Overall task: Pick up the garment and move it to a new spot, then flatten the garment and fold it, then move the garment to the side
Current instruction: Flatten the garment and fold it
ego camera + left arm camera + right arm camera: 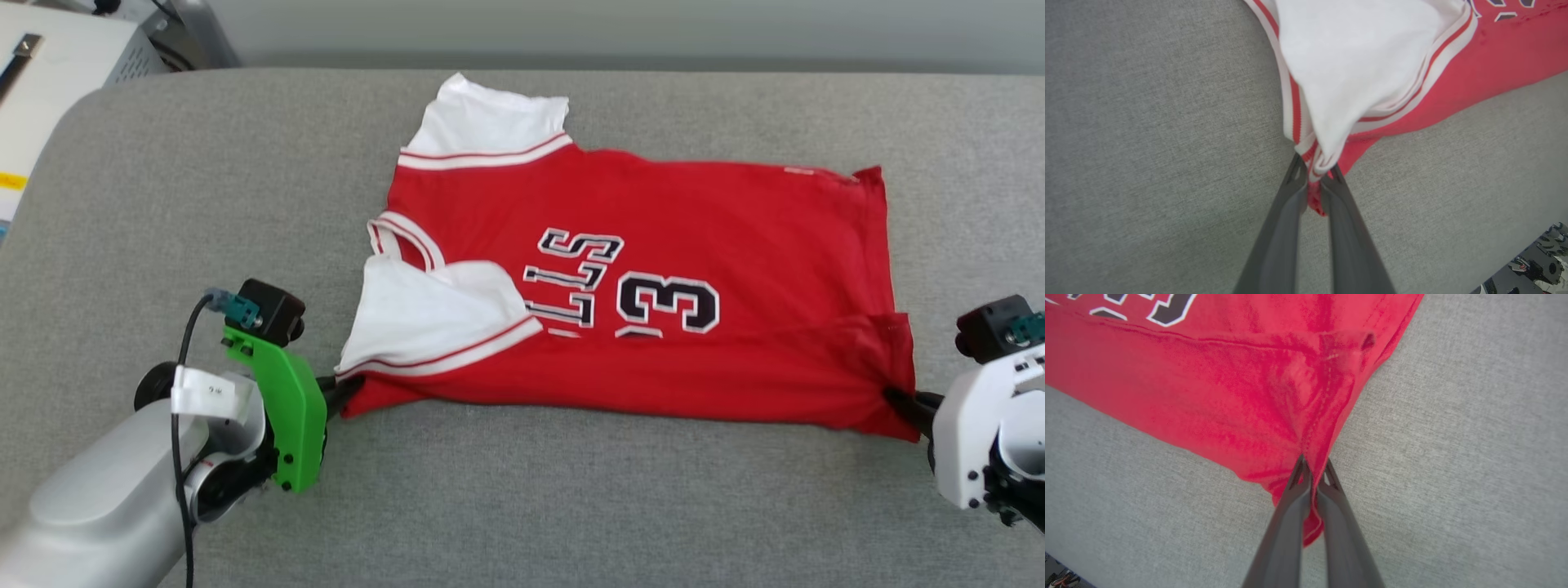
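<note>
At garment (694,220) near corners: L claw (341,390), R claw (894,398), tight; open surface (571,506) beyond.

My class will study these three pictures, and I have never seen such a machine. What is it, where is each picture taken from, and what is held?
It is a robot with two arms, each ending in a two-fingered hand. One picture looks down from its head; the other two look along each hand's dark fingers from the wrists. A red shirt with white sleeves lies on a grey padded surface. The left hand is shut on the shirt's near corner by a sleeve, the right hand on its near hem corner.
</note>
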{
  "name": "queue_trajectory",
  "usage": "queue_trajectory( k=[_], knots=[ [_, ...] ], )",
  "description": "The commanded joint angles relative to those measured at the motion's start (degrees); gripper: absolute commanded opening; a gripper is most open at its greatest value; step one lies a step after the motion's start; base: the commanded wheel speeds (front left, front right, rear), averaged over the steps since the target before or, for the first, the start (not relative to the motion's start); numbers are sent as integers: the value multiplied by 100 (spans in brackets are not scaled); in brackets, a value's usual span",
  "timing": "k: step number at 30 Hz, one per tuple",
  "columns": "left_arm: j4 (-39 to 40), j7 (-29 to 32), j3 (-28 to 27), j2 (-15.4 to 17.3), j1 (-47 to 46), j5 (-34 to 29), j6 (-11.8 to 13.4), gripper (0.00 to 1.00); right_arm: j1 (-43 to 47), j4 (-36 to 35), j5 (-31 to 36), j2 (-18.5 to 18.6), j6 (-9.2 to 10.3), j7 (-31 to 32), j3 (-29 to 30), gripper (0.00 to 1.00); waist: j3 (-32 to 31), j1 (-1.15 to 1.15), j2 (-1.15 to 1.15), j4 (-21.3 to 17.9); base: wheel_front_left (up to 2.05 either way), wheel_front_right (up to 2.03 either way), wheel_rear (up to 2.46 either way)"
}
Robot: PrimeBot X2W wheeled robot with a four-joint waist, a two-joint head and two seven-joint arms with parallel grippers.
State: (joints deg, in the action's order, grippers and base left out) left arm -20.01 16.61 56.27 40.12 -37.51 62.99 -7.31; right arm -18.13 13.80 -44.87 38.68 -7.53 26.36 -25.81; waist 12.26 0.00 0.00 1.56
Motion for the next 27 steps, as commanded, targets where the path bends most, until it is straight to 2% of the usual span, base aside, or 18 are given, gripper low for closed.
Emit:
queue_trajectory(
  k=[1,7,12,18,25,26,27],
  knots=[
    [104,-4,-28,127,143,61,29,0,178,-108,-57,113,4,-28,63,0,-226,0,0,-44,0,0,0],
    [821,132,46,485,520,137,254,0,831,-675,-162,363,4,99,421,0,-343,0,0,-16,0,0,0],
    [1231,177,102,596,758,171,496,0,1269,-930,-164,315,4,317,752,0,-220,0,0,-14,0,0,0],
    [1068,103,149,463,809,100,638,0,1237,-652,3,-113,4,451,924,0,49,0,0,-47,0,0,0],
    [438,-18,93,156,792,276,511,0,970,37,180,-519,4,236,803,0,45,0,0,-13,0,0,0],
    [403,-72,65,151,790,287,493,36,963,53,184,-531,4,166,805,0,11,0,0,-9,0,0,0],
    [375,-161,31,169,766,248,493,83,971,62,215,-522,4,67,803,31,-36,0,0,4,0,0,0]
  ],
)
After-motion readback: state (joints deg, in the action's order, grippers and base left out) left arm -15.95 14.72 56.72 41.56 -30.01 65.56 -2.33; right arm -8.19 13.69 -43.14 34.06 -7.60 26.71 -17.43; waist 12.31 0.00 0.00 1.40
